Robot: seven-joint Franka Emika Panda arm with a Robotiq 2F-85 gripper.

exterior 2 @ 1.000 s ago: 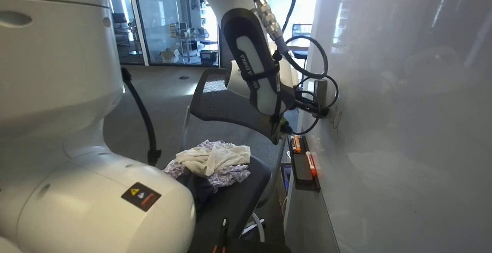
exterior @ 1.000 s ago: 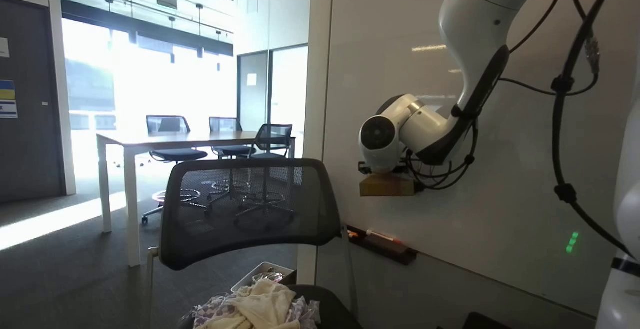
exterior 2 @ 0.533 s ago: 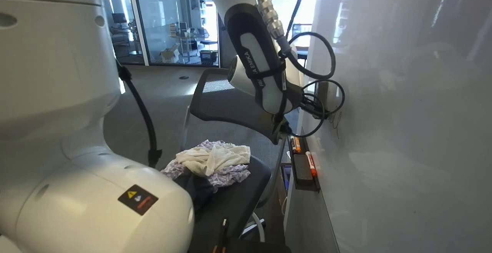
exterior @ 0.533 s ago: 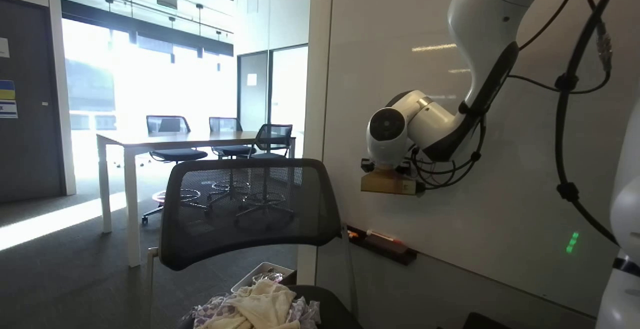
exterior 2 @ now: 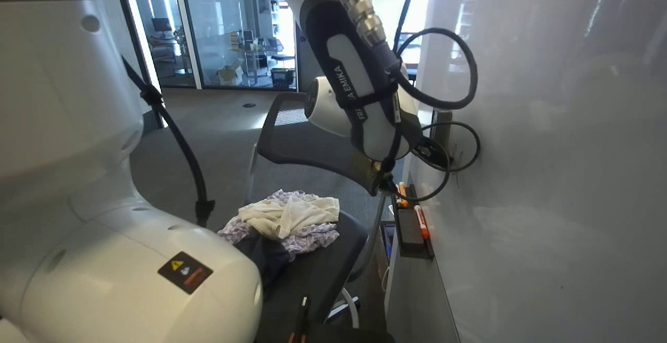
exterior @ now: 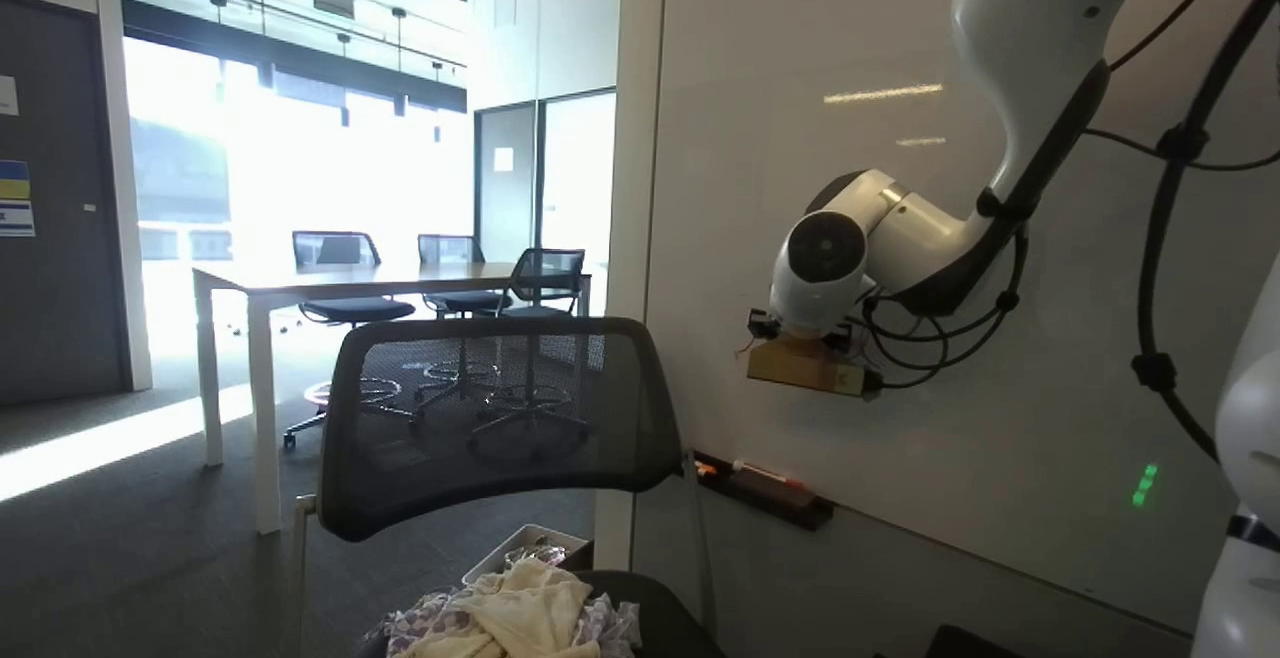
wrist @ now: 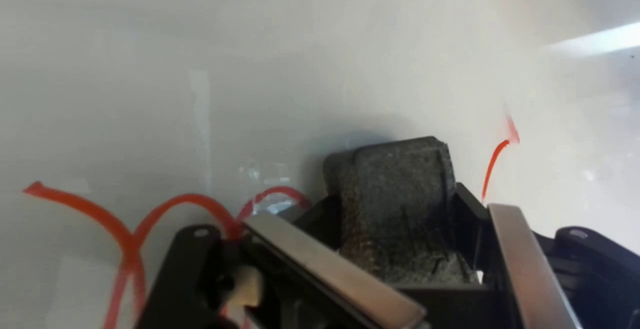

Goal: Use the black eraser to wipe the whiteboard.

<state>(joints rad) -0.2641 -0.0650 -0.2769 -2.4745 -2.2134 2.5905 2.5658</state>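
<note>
The black eraser (wrist: 400,184) is a dark grey block with a brownish side. My gripper (wrist: 397,214) is shut on it, one finger at each side. In an exterior view the eraser (exterior 2: 442,125) stands upright at the whiteboard (exterior 2: 547,176); I cannot tell whether it touches. The whiteboard also fills the wrist view (wrist: 125,94). Red looped scribble (wrist: 131,241) lies left of the gripper, partly hidden by it. A short red stroke (wrist: 494,164) with a smeared end lies right of the eraser. In an exterior view my hand (exterior: 820,278) hides the eraser.
A dark tray (exterior: 815,516) on the board's lower edge holds a dark block (exterior 2: 410,227), a red marker (exterior 2: 422,221) and an orange marker (exterior 2: 403,195). A chair (exterior: 500,418) with crumpled cloths (exterior: 530,603) stands beside the board. Cables (exterior 2: 469,72) loop from the arm near the board.
The arm and gripper have moved along the whiteboard, to the right in an exterior view, with the eraser still held. The wrist has tilted slightly. Red scribble now shows left of the hand.
</note>
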